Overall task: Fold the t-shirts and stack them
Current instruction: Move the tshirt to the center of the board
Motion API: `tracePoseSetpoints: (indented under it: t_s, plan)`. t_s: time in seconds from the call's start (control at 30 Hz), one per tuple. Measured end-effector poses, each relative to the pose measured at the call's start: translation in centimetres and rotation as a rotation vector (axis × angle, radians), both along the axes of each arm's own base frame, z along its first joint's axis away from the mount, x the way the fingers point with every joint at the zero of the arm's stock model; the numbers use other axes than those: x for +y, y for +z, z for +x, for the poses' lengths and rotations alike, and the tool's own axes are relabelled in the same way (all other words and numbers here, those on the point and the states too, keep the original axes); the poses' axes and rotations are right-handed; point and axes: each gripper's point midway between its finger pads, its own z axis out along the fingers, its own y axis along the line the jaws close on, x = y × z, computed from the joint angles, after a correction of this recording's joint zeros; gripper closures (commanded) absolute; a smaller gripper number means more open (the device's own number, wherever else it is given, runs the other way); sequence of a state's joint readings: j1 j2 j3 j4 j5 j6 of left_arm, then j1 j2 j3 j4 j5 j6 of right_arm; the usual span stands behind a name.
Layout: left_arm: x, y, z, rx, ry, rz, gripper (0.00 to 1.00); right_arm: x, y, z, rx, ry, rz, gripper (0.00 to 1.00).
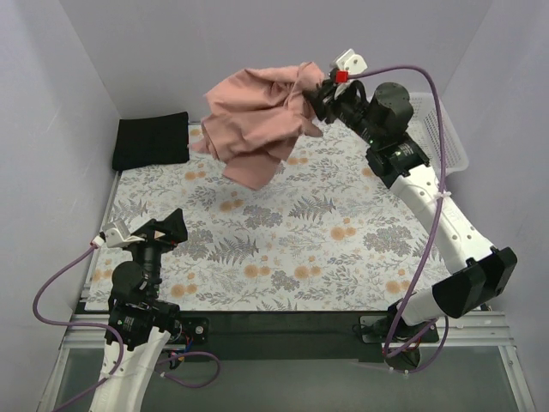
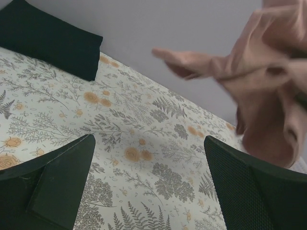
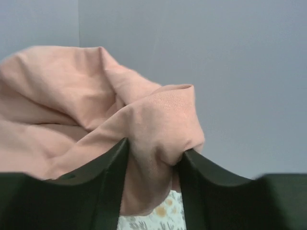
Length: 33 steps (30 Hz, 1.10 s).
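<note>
The dusty pink t-shirt hangs bunched in the air over the far middle of the table. My right gripper is opening on a fold of it and still holds it up; no print shows. It also shows at the right of the left wrist view. The black t-shirt lies folded at the far left corner, also in the left wrist view. My left gripper is open and empty well above the near left of the table.
The floral table cloth covers the table. A white lattice basket stands at the far right behind my right arm. Walls close in the left, back and right sides.
</note>
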<state>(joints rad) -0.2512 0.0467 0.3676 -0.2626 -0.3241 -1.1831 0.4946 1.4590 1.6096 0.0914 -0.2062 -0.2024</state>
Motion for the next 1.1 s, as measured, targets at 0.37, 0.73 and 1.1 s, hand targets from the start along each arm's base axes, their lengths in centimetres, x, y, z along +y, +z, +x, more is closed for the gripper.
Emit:
tracePoseSetpoints:
  t_s: [0.37,0.73,1.1]
  plan:
    - [-1.4,-1.2,0.9,0.07,-0.066,0.019,0.04,-1.0,-28.3,-2.7,0.672,-0.036,-0.161,0.19]
    - [-9.7,-8.9,3.0,0.507,-0.466,-0.013,0.07,1.1,-32.6,-9.9,0.856,0.079,-0.161,0.2]
    - [-14.8,-15.9,3.4,0.893,-0.665,0.094,0.14,-1.4,-36.8,-13.1,0.945,0.047,-0.202,0.2]
